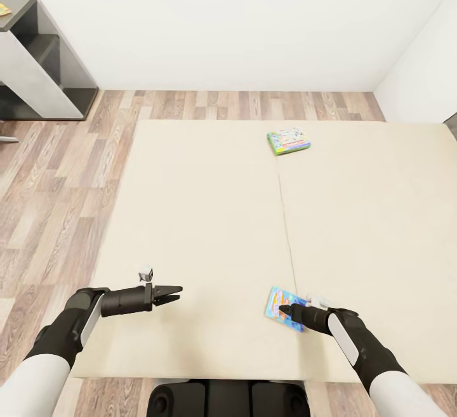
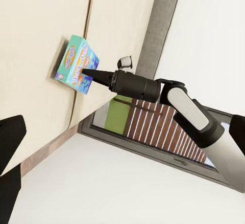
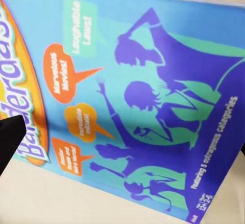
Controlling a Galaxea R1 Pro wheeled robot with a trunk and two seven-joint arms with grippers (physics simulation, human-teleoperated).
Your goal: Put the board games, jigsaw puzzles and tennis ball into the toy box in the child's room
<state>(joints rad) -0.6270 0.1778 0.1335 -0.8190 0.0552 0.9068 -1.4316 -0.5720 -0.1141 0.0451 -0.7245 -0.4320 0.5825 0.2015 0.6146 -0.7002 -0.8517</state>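
On the beige bed (image 1: 209, 214), near its front edge, the blue board game (image 1: 279, 306) lies flat under the right gripper (image 1: 284, 310), whose opening I cannot tell; it looks light, stiff and fairly thick, best pinched at an edge.

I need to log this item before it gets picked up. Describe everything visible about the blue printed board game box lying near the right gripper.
The flat rectangular blue board game box looks like printed cardboard, with purple and green figures, orange speech bubbles and white lettering. It lies flat on the beige mattress of the bed, skewed to the bed's edges, across the centre seam. The right gripper is over its top face; actual contact cannot be confirmed.
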